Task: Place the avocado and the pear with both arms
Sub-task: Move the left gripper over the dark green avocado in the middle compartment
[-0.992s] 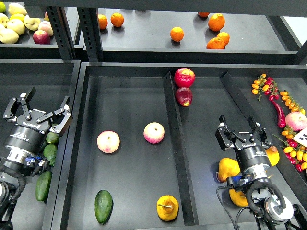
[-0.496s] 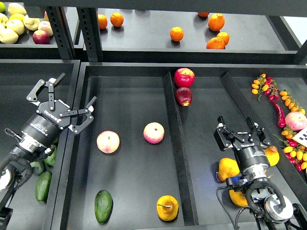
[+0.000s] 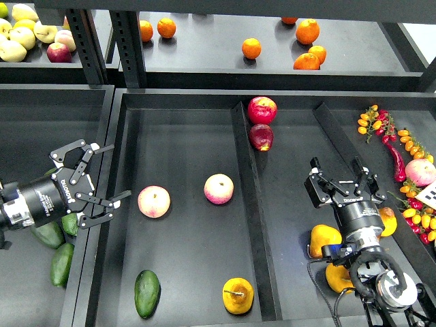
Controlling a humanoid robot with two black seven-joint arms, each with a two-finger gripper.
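The avocado lies at the front left of the middle bin. The pear sits at the front right of the same bin, stem facing me. My left gripper is open and empty over the bin's left wall, pointing right, just left of a pink apple. My right gripper is open and empty in the right bin, above three yellow-orange pears.
A second pink apple lies mid-bin; two red apples sit by the divider. More avocados lie in the left bin. Oranges are on the back shelf. Peppers and tomatoes are at right.
My left arm has swung down and turned so its open gripper now points right toward the pink apple. My right gripper has shifted slightly.
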